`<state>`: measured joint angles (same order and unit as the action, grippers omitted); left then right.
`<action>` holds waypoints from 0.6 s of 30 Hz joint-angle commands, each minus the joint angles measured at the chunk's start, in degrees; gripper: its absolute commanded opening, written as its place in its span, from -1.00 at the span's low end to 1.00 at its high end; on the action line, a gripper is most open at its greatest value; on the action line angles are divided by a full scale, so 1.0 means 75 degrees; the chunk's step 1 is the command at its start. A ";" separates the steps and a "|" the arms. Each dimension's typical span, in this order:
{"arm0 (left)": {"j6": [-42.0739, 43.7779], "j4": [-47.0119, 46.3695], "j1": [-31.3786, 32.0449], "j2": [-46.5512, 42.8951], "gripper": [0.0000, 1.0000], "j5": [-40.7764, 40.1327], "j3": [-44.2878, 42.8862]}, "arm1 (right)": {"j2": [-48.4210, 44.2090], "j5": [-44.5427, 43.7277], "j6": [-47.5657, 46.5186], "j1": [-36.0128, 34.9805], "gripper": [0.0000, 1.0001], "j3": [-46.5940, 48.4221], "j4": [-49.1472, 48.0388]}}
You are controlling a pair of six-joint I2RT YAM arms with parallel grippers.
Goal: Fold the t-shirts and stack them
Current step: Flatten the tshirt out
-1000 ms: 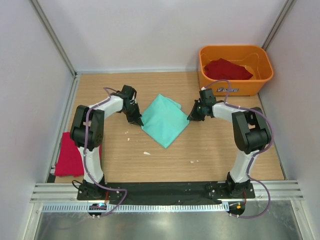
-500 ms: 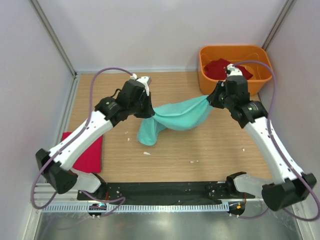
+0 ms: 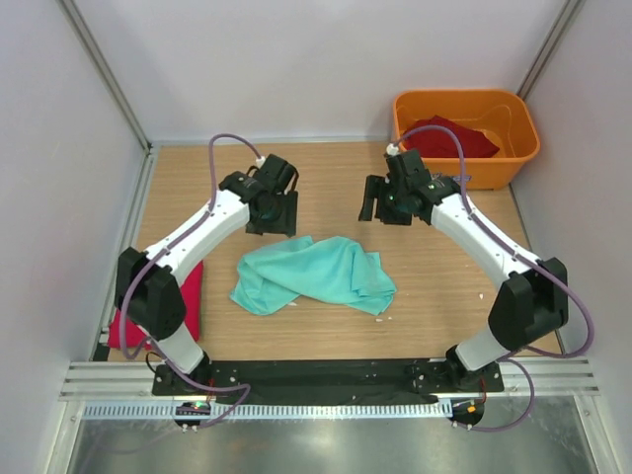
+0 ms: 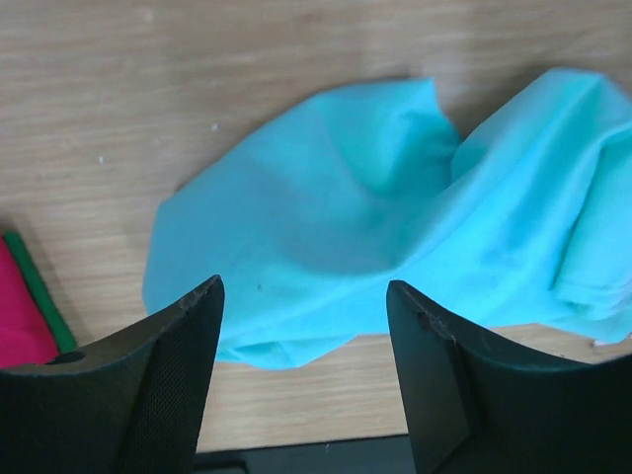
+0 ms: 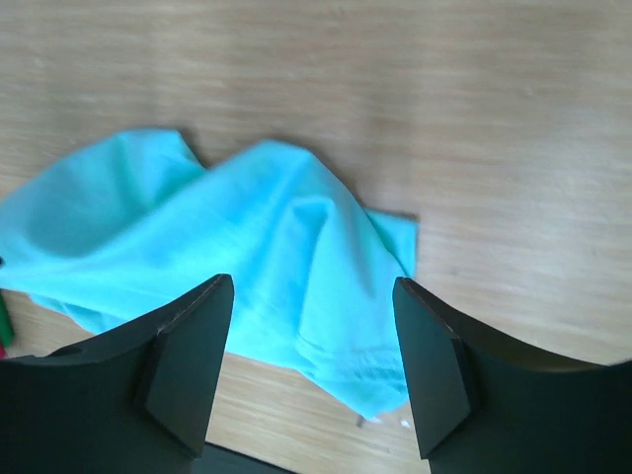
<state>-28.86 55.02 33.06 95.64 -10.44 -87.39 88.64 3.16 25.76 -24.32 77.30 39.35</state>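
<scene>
On the wooden table (image 3: pixel 444 296) between my two arms, the mint-green t-shirt (image 3: pixel 316 275) now lies in a loose, crumpled heap. Half a second ago it hung stretched in the air between my grippers, and both have since let it go. My left gripper (image 4: pixel 301 296) hovers over the shirt's left part, fingers spread wide with nothing between them. My right gripper (image 5: pixel 311 286) hangs the same way, spread and empty, over the right part.

Bare wood shows all round the heap, widest on the far side and to the right. One deep red t-shirt (image 3: pixel 191 291) lies at the table's left edge, partly hidden by my left arm and apart from the green one. Another red t-shirt (image 3: pixel 449 133) sits in the orange tub (image 3: pixel 528 138) at the far right corner.

Both arms reach forward with elbows out, forearms angled inward and wrists tilted down toward the heap.
</scene>
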 commanded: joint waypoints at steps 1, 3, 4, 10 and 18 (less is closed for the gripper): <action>-0.0124 0.0305 0.0022 -0.1007 0.39 0.0102 0.0737 | -0.1118 -0.0281 -0.0435 0.0008 0.43 -0.0776 0.0251; -0.0323 0.0327 -0.0013 -0.1301 0.40 0.0348 0.1221 | -0.1634 0.0069 -0.0119 0.0019 0.40 -0.1772 0.0051; -0.0405 0.0374 -0.0025 -0.1534 0.35 0.0441 0.1722 | -0.1774 0.0187 0.0044 0.0008 0.36 -0.2378 -0.0101; -0.1062 -0.0246 -0.0037 -0.2578 -0.05 0.2139 0.3471 | -0.2268 0.1090 0.0714 -0.0121 0.11 -0.4047 -0.1272; -0.1682 0.0129 -0.0025 -0.3035 0.23 0.2071 0.4595 | -0.0851 0.0810 0.0281 -0.0683 0.09 -0.3721 -0.1884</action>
<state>-38.35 56.21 32.91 75.88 3.99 -55.94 80.07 9.47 29.12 -28.14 46.44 29.93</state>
